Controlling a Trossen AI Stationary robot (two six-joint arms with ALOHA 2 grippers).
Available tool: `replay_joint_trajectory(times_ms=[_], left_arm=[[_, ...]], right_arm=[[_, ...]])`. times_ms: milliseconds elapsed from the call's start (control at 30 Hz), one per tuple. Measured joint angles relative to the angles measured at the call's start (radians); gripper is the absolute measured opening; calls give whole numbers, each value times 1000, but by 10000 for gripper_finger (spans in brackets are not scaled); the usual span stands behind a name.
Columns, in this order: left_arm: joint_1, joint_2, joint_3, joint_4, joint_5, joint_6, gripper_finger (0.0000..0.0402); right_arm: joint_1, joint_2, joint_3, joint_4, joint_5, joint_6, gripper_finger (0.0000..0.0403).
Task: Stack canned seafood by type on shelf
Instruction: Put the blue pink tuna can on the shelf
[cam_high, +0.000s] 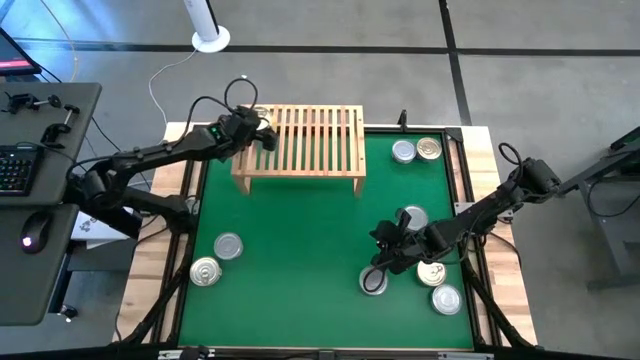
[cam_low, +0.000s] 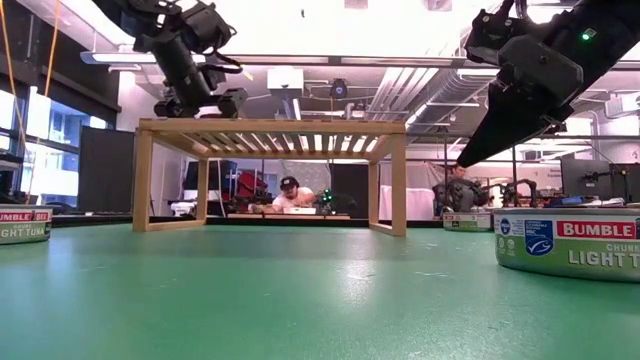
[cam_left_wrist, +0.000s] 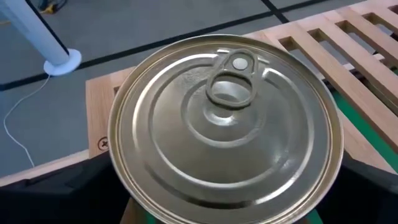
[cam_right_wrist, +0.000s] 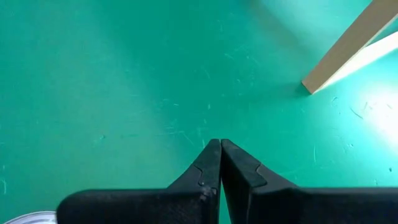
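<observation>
Tin (cam_left_wrist: 227, 124) lid-up (axis vertical)

Bright, even light falls from overhead. In the low view the ceiling panels burn out to white and the arms read as dark silhouettes; the near green mat (cam_low: 300, 310) is soft and out of focus. The tin lid (cam_left_wrist: 227, 127) in the left wrist view carries broad soft reflections. In the right wrist view a pale glare patch lies on the mat beside the shelf leg (cam_right_wrist: 348, 46), with faint shadow bands
</observation>
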Motion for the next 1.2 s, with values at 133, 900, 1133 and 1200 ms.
replay_joint_trajectory(times_ms=[133,900,1133,1200], left_arm=[[0,-19,-2,6,2,16,399],[-6,-54,-2,-79,69,78,400],[-1,-52,0,-91,70,118,400],[-1,-51,0,-86,70,104,400]], right_arm=[[0,0,0,0,0,0,3],[-129,0,0,247,-142,-258,3],[-159,0,0,275,-177,-285,3],[-159,0,0,275,-178,-285,3]])
